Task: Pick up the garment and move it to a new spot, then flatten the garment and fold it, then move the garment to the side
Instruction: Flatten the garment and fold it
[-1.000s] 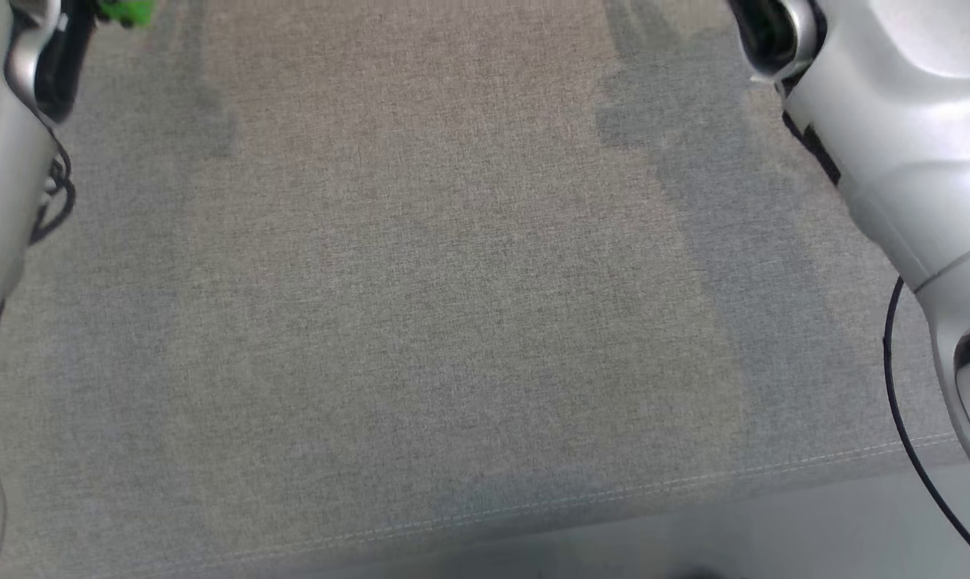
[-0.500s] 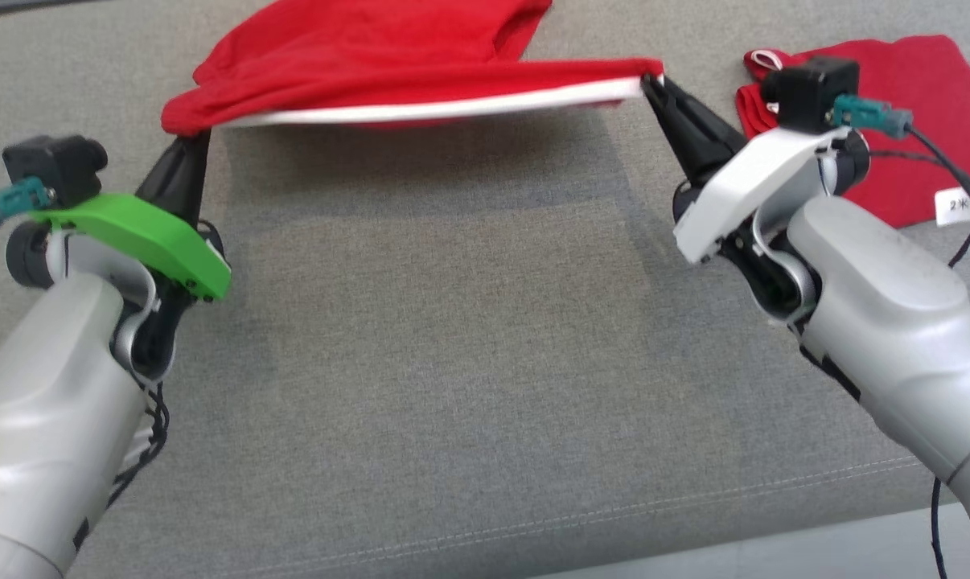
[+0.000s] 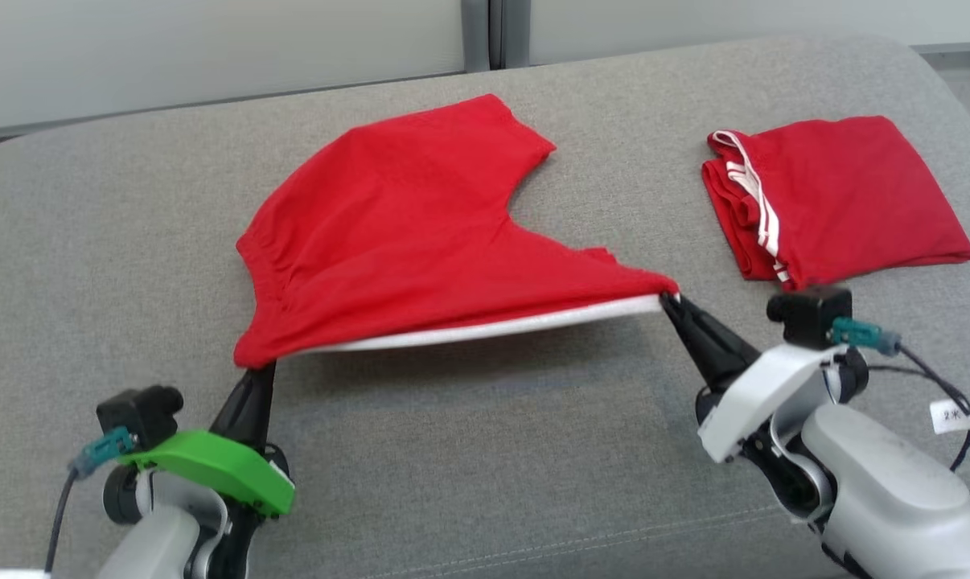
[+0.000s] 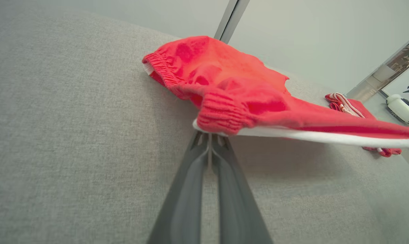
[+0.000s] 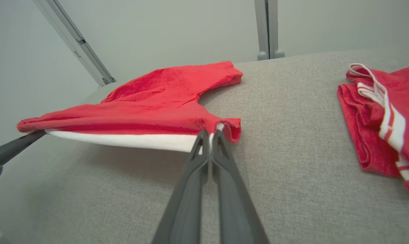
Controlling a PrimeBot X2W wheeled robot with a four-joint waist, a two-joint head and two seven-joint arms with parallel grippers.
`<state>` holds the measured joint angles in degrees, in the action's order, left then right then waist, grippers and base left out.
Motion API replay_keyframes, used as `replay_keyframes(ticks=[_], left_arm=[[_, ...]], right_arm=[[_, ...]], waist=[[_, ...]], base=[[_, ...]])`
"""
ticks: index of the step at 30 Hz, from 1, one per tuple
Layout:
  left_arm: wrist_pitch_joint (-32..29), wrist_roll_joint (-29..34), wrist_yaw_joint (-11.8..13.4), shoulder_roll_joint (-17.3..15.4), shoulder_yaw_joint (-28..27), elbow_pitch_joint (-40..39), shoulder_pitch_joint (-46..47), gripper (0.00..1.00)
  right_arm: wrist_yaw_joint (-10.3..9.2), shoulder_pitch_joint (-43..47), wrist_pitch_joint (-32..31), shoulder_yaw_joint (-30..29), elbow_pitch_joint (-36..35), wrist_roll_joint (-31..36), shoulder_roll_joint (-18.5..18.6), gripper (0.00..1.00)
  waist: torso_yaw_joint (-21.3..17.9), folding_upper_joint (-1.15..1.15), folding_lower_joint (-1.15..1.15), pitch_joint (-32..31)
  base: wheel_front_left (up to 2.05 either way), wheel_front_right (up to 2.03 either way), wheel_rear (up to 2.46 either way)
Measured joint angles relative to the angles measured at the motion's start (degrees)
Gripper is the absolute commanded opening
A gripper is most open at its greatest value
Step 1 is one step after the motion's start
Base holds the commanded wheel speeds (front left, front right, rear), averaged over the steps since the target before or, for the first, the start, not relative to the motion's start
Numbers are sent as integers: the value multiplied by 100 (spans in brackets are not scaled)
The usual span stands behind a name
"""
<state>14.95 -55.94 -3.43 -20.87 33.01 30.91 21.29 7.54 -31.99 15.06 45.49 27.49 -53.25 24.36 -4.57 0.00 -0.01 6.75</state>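
The garment (image 3: 421, 225) is a pair of red shorts with a white stripe along its near edge, spread over the grey cushion (image 3: 485, 450). My left gripper (image 3: 261, 367) is shut on its near left corner at the elastic waistband (image 4: 221, 113). My right gripper (image 3: 668, 299) is shut on its near right corner, a leg hem (image 5: 225, 127). The near edge hangs taut between the two grippers, lifted off the cushion, while the far part of the garment (image 5: 177, 84) rests on it.
A second red garment (image 3: 831, 197) with white stripes lies folded at the right of the cushion, also seen folded (image 5: 384, 115) in the right wrist view. A pale wall with a grey post (image 3: 481, 32) stands behind the cushion. The cushion's front seam (image 3: 581, 543) runs near my arms.
The head camera has tilted up, from bare cushion to the whole garment and the back wall. Both grippers stay shut on the garment's near corners, its edge still stretched between them.
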Motion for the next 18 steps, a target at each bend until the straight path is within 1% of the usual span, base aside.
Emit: replay_keyframes(ticks=[2,8,13,18], left_arm=[[0,55,27,85,-229,-147,-358,0],[-1,155,37,477,-687,-288,-1301,0],[0,289,-31,737,-836,-290,-1793,0],[-1,443,-70,829,-951,-282,-1991,0]], right_arm=[[1,293,0,-31,-68,24,5,0],[2,1043,0,-234,-257,51,82,0],[1,1583,-43,-311,-378,79,142,0],[2,1904,-146,-546,-500,155,158,0]], waist=[[-13,0,0,-104],[-7,0,0,-405],[60,0,0,-564],[141,0,0,-602]], base=[[0,0,0],[0,0,0],[0,0,0],[0,0,0]])
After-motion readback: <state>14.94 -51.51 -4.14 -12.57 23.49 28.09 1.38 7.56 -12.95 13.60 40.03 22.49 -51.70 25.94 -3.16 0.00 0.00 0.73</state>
